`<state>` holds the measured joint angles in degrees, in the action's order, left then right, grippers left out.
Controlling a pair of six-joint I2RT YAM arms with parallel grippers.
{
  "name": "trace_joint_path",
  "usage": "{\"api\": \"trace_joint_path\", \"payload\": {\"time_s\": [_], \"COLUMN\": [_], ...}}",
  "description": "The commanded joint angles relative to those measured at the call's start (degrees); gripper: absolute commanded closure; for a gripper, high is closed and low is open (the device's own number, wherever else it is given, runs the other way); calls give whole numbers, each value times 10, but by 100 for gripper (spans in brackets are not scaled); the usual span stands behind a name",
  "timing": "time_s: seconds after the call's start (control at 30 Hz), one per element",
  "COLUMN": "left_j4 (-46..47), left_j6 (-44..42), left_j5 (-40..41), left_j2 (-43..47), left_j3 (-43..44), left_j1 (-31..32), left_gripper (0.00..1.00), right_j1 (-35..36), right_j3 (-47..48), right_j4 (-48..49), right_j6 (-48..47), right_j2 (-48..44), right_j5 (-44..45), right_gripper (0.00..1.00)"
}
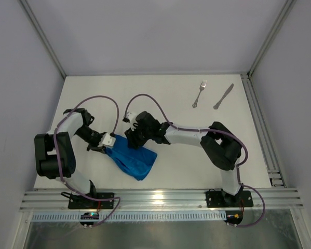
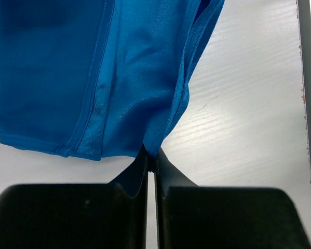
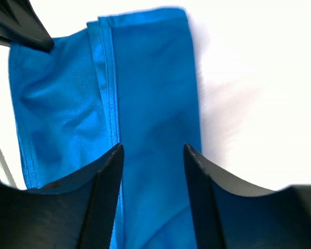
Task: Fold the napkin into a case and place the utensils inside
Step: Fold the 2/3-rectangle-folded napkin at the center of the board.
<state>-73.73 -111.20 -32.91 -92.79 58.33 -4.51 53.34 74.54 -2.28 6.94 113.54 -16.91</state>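
Observation:
The bright blue napkin (image 1: 132, 157) lies folded into an oblong on the white table, between the two arms. My left gripper (image 2: 152, 155) is shut on a corner of the napkin (image 2: 93, 78) at its left end. My right gripper (image 3: 153, 149) hovers open just above the napkin (image 3: 150, 104), with the cloth lying loose below and between its fingers. The silver fork (image 1: 199, 93) and the silver knife (image 1: 223, 96) lie side by side at the far right of the table, away from both grippers.
A metal rail (image 1: 160, 199) runs along the near edge of the table where the arm bases are bolted. Grey walls enclose the table (image 1: 160, 88) on the left, back and right.

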Motion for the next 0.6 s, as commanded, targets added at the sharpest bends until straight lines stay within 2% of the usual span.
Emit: {"api": "trace_joint_path", "payload": {"time_s": [0.0,0.13,0.23,0.37,0.57], "left_j4": [-30,-35,-40,-40,-43], "left_j6": [0,-5,-7,-7,-5], "left_j5": [6,3,3,4,3], "left_j2": [-6,-8,-8,-6,-7], "left_j3": [22,20,16,13,13], "left_j1": [2,1,2,3,4], "left_gripper": [100,100,100,100,100], "right_j1": [37,83,131,193,240], "right_j3": [-15,-115,-176,-161,-130], "right_j4": [41,170,249,276,260], "right_j6": [-49,-32,-8,-15,-14], "right_j2": [-73,-125,-135,-103,-53], "right_j5": [91,166,272,378,410], "right_gripper": [45,37,23,15,12]}}
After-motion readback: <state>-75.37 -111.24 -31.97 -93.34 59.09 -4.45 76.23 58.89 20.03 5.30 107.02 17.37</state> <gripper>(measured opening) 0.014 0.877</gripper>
